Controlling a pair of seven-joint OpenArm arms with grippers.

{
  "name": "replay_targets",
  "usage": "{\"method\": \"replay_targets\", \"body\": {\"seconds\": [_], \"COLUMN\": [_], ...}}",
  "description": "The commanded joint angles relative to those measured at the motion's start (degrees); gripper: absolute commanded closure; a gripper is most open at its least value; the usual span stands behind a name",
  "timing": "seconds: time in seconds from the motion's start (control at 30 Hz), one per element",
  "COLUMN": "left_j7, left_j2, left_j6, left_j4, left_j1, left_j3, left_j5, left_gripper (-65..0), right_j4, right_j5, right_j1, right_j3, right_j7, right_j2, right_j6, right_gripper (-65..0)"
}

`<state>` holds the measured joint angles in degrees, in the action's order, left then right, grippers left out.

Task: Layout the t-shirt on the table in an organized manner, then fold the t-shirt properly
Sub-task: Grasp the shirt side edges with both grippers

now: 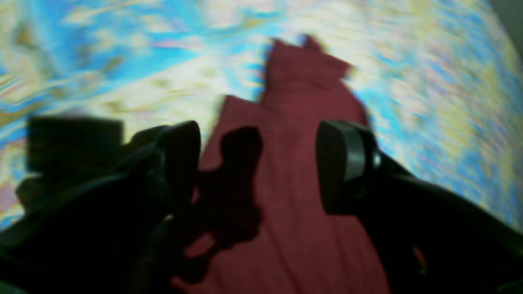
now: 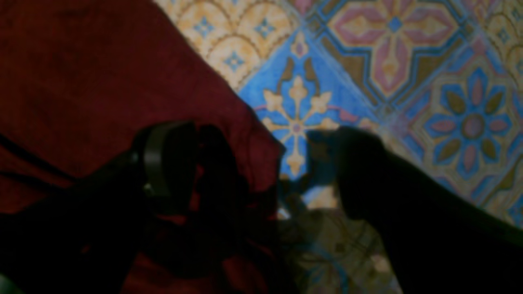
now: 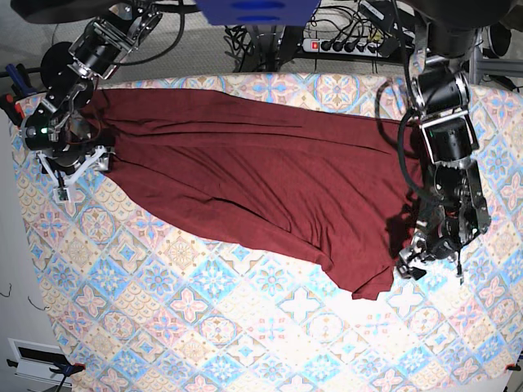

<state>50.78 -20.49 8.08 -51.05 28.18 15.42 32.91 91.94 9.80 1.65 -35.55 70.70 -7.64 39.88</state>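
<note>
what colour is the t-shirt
Plain dark maroon, no print. The t-shirt shows best in the base view, spread across the patterned table.

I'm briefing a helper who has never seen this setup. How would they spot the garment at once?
Look at the large table covered in pastel blue, pink and cream floral tiles. Stretched slantwise across its far half lies the plain dark maroon soft fabric t-shirt, wrinkled, between the two arms. It is the only cloth and the only solid, unpatterned colour there.
</note>
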Motion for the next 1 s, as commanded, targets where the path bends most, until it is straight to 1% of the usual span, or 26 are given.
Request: {"method": "replay_targets", "body": {"seconds": [0.0,0.1,0.2,0.27,0.33,0.47,0.6,0.8,0.97], "left_j7": [-2.13,-4.67,-6.35,-7.49,-8.19,-8.19,-8.19,-8.19,-8.19], "left_j2": [-0.83,-0.83,-0.74,0.4,0.75,2.16,2.34,2.34,2.34], "left_j6": [0.58,0.58,0.58,0.58,0.58,0.58,0.58,0.58,0.58], "left_j4": [0.81,5.02,6.61,6.96,7.75,8.63,8.63,8.72,8.81], "left_j1": [2.8,4.39,4.47,4.47,4.47,4.47,4.3,4.12,4.04], "left_j3": [0.18,0.1,0.1,0.1,0.01,-1.93,-1.93,-2.01,-2.01], "left_j5": [0.28,-0.95,-2.0,-2.88,-4.73,-7.63,-8.16,-8.25,-11.24], "left_gripper": [-43.4,-43.4,-43.4,-43.4,-43.4,-43.4,-43.4,-43.4,-43.3], "right_j4": [1.2,1.2,1.2,1.2,1.29,1.29,1.29,1.29,0.85], "right_j5": [0.61,0.61,0.61,0.61,0.61,0.61,0.53,0.53,0.53], "right_j1": [1.65,3.05,3.84,3.84,3.84,4.02,7.1,7.71,7.71], "right_j3": [0.08,0.08,0.43,2.1,4.03,6.14,9.13,12.74,12.83], "right_j7": [-0.67,-0.59,-0.32,-0.59,-0.67,-0.85,-0.85,-0.85,-0.85], "right_j2": [-0.93,-1.02,-2.16,-2.25,-3.13,-3.31,-3.39,-6.3,-8.14], "right_j6": [0.12,0.12,0.12,0.12,0.12,0.12,0.12,0.12,0.12], "right_gripper": [-50.2,-50.2,-50.2,-50.2,-50.2,-50.2,-50.2,-50.2,-50.2]}}
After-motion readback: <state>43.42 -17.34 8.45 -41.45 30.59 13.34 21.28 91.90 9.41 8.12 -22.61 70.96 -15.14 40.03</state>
